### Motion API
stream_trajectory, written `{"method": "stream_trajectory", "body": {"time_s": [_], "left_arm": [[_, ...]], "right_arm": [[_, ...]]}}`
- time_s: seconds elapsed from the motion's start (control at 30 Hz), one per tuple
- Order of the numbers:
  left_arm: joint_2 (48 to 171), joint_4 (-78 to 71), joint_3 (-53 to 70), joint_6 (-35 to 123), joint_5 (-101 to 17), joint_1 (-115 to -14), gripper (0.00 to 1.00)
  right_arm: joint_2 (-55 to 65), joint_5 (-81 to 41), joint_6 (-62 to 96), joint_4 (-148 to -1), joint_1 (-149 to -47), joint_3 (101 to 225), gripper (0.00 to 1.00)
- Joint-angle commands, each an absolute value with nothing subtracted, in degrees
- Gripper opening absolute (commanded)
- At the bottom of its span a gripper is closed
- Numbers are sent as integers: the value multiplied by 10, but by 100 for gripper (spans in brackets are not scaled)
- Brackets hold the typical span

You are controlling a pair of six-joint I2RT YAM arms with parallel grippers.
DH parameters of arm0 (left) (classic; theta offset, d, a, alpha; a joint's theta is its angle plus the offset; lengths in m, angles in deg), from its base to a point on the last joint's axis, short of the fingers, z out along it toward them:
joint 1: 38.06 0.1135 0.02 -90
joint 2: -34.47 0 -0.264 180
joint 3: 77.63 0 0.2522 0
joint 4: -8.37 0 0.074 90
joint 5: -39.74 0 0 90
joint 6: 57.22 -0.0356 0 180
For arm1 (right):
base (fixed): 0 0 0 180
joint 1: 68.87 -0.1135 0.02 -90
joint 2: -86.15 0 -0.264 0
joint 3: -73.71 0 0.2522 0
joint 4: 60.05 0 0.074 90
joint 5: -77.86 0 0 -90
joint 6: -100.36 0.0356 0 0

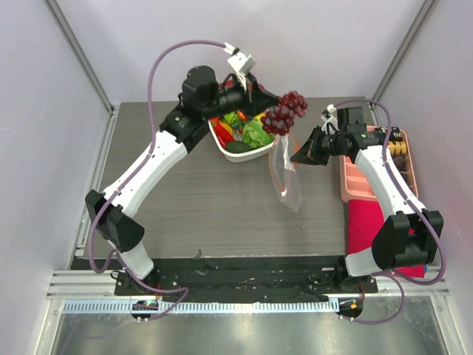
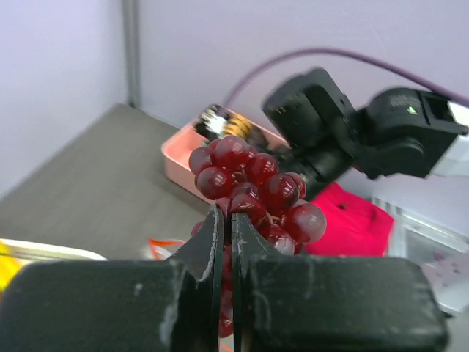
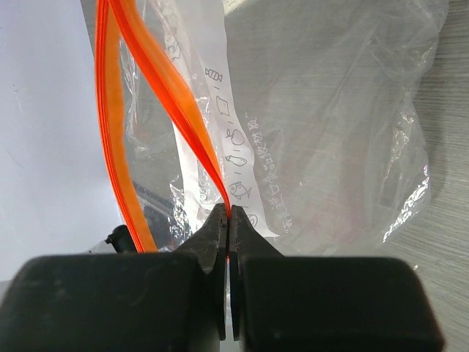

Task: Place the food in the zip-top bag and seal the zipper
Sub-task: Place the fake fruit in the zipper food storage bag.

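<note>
A bunch of dark purple grapes [image 1: 284, 113] [image 2: 253, 187] hangs in the air, with my left gripper [image 1: 260, 98] [image 2: 226, 214] shut on it. Just below and to the right of the grapes, the clear zip-top bag [image 1: 285, 175] [image 3: 322, 125] hangs down to the table. My right gripper [image 1: 301, 153] [image 3: 229, 215] is shut on one side of its orange zipper [image 3: 165, 81]; the zipper's two strips stand apart, so the mouth is open. More food, green leaves [image 1: 256, 134] and red and yellow pieces, lies in a white basket [image 1: 244, 155] at the back.
A pink divided tray [image 1: 353, 181] [image 2: 179, 158] with brown snacks stands at the right edge, with a red cloth [image 1: 366, 222] [image 2: 352, 220] in front of it. The right arm's wrist [image 2: 344, 139] is to the right of the grapes, and lower. Walls enclose the table.
</note>
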State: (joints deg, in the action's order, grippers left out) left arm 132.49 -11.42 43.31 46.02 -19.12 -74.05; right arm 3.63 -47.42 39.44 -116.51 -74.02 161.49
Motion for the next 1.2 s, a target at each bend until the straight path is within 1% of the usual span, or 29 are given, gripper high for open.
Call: {"method": "stream_trajectory", "body": {"time_s": [0.0, 0.23, 0.4, 0.53, 0.57, 0.7, 0.87, 0.97, 1.1, 1.17], "left_arm": [[1298, -54, 377, 554, -191, -766, 0], [1282, -16, 238, 569, -220, -783, 0], [1260, -52, 196, 510, -260, -781, 0], [1247, -109, 183, 466, -246, -781, 0], [1247, -117, 183, 456, -233, -781, 0], [1253, -162, 190, 411, -204, -781, 0], [1283, -212, 226, 385, -212, -803, 0], [1313, -224, 266, 404, -237, -808, 0], [1365, -278, 362, 431, -278, -815, 0], [1390, -295, 390, 431, -296, -830, 0]], "right_arm": [[39, -480, 400, -1142, -742, 1617, 1], [44, -498, 409, -1143, -737, 1612, 1], [51, -507, 399, -1160, -711, 1611, 1], [59, -512, 388, -1171, -697, 1605, 1], [60, -512, 387, -1171, -680, 1600, 1], [61, -517, 384, -1171, -667, 1588, 1], [62, -554, 386, -1161, -666, 1584, 1], [66, -572, 376, -1157, -667, 1586, 1], [85, -590, 359, -1158, -673, 1579, 1], [89, -592, 356, -1158, -675, 1574, 1]]}}
